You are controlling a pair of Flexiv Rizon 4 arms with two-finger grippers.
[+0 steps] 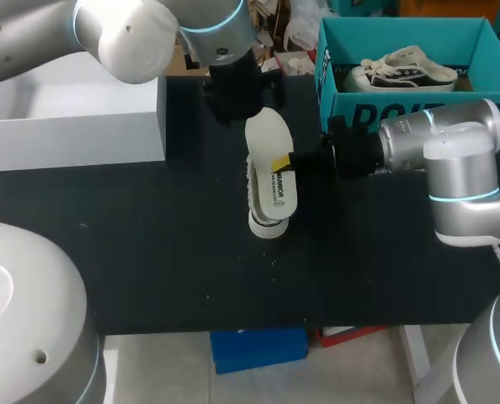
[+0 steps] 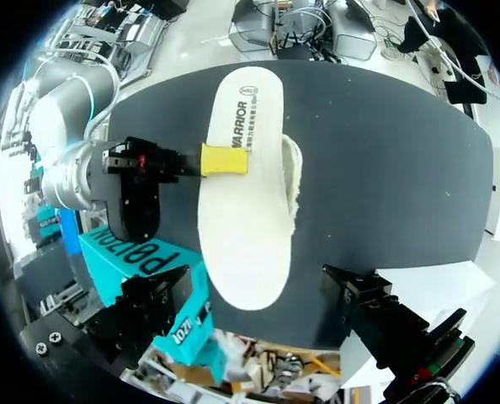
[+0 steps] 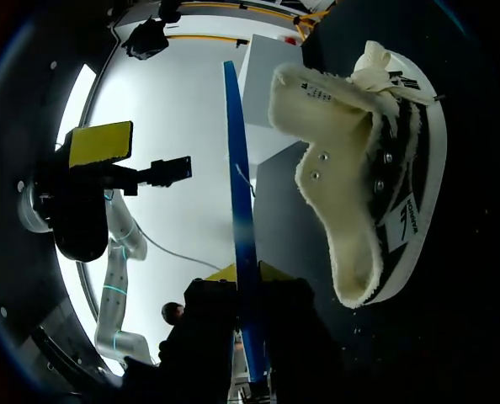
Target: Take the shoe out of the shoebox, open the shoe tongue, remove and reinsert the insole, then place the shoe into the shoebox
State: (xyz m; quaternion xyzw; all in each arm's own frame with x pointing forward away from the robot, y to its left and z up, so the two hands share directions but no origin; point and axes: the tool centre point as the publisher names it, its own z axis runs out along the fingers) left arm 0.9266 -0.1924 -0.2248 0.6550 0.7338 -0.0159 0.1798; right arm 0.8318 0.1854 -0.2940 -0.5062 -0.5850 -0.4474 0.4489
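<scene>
1. The right gripper (image 1: 282, 162) is clamped on one insole (image 1: 268, 135). In the right wrist view a yellow tip sits on each side of its thin edge.
2. The insole is white on the printed face and blue along the edge. It is held well above the table (image 1: 149, 252), one long edge pinched near the middle.
3. One shoe (image 1: 265, 217) lies on the table right beside and partly under the insole. In the left wrist view only a strip of it shows past the insole's edge. In the right wrist view its pale fuzzy lining and striped sole stand apart from the insole.
4. The left gripper (image 1: 236, 101) hangs over the insole's far end with its fingers spread wide. In its own view that end lies between them and touches neither.
5. One teal shoebox (image 1: 359, 114) stands at the table's far right, behind the right arm. A second shoe (image 1: 406, 71), white and dark with laces, is inside it.
6. One white box (image 1: 73, 118) stands at the far left.
</scene>
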